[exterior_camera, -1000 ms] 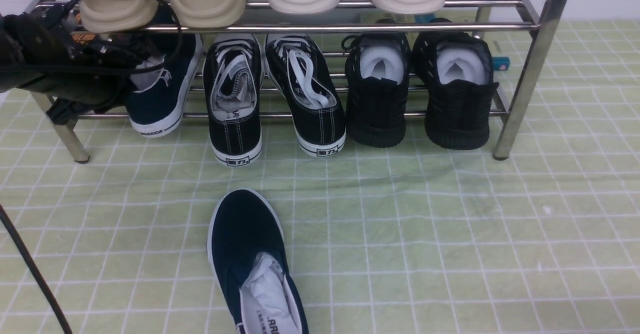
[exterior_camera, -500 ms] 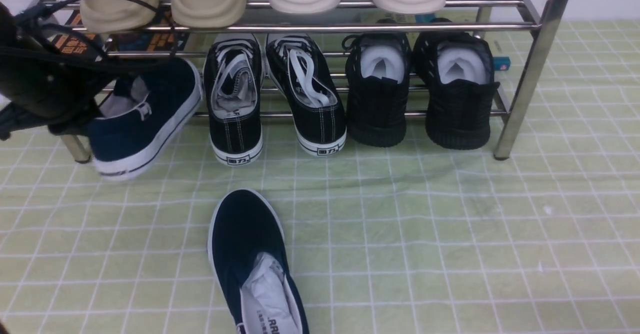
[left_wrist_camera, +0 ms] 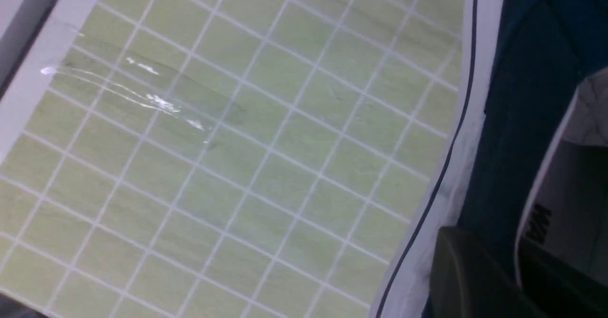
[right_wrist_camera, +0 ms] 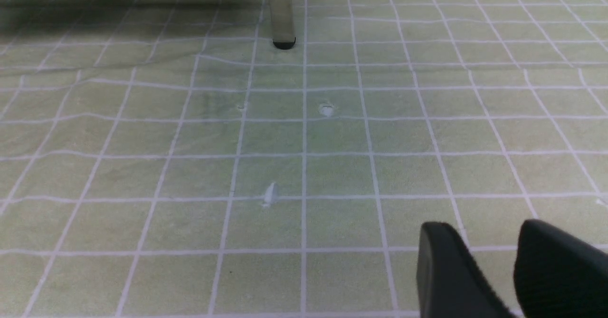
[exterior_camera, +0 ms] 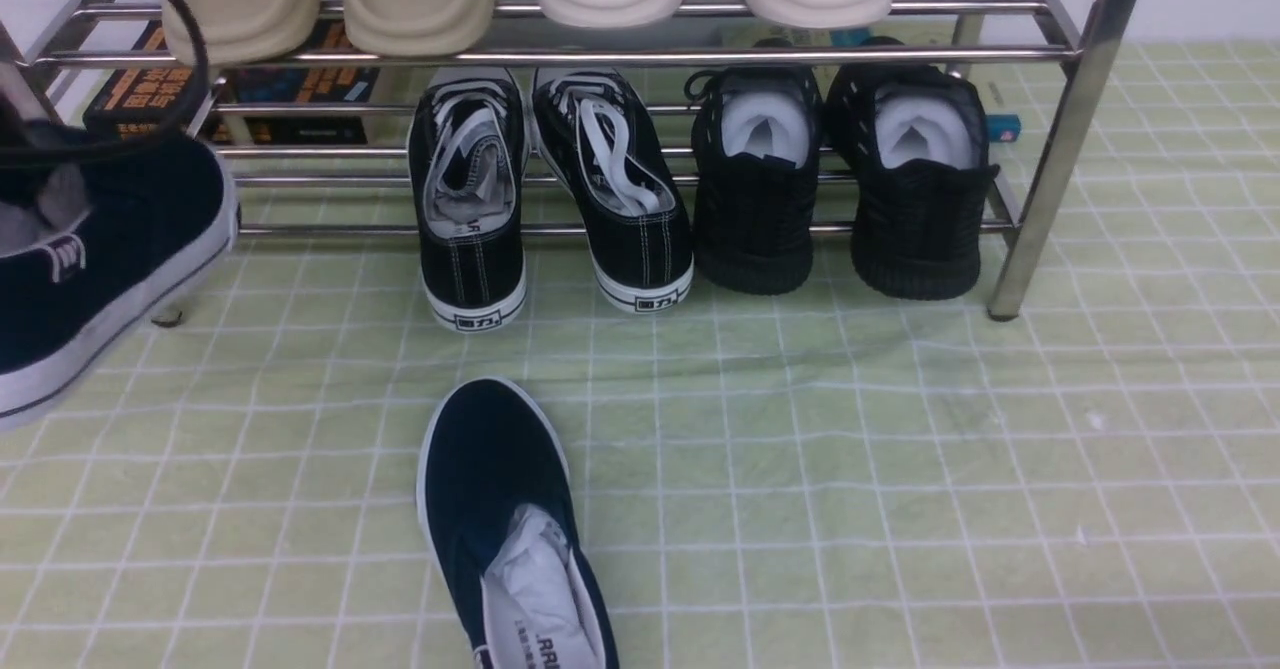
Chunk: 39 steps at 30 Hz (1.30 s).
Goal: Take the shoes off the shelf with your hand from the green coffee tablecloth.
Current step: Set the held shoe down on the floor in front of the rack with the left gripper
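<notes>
Left gripper clamped on navy shoe, tilted above cloth at 9 o'clock. Second shoe lies at 6. Right gripper empty, jaws slightly apart.

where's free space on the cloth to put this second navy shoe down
Widest bare patch: cloth right of the lying navy shoe, in front of the shelf. A smaller one lies between that shoe and the held shoe. Crowded: the shelf's front edge, where black sneakers stick out.
</notes>
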Each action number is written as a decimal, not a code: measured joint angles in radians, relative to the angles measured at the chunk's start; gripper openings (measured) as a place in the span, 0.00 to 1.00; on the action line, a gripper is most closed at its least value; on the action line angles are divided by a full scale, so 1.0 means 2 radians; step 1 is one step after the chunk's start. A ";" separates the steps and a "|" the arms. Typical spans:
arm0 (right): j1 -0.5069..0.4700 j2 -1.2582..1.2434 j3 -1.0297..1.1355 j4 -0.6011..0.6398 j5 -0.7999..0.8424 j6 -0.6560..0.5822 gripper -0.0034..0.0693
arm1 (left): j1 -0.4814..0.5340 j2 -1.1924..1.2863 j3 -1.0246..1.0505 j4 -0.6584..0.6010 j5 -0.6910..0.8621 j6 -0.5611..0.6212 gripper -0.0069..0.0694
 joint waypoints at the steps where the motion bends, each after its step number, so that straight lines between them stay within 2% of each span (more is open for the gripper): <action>1: 0.000 0.000 0.000 0.000 0.000 0.000 0.38 | 0.000 -0.018 0.007 -0.012 0.000 0.000 0.14; 5: 0.000 0.000 0.000 0.000 0.000 0.000 0.38 | 0.000 -0.084 0.054 -0.067 0.000 0.000 0.14; 11: 0.000 0.000 0.000 0.000 0.000 0.000 0.38 | 0.000 -0.173 0.154 -0.195 0.000 0.000 0.14; 16: 0.000 0.000 0.000 0.000 0.000 0.000 0.38 | 0.000 -0.214 0.203 -0.248 0.000 -0.004 0.14; 22: 0.000 0.000 0.000 0.000 0.000 0.000 0.38 | 0.000 -0.222 0.214 -0.284 0.000 -0.006 0.14; 33: 0.000 0.000 0.000 0.000 0.000 0.000 0.38 | -0.008 -0.196 0.215 -0.296 -0.015 0.010 0.14; 37: 0.000 0.000 0.000 0.000 0.000 0.000 0.38 | -0.061 -0.144 0.215 -0.297 -0.074 0.030 0.14; 39: 0.000 0.000 0.000 0.000 0.000 0.000 0.38 | -0.120 -0.107 0.214 -0.291 -0.117 0.034 0.14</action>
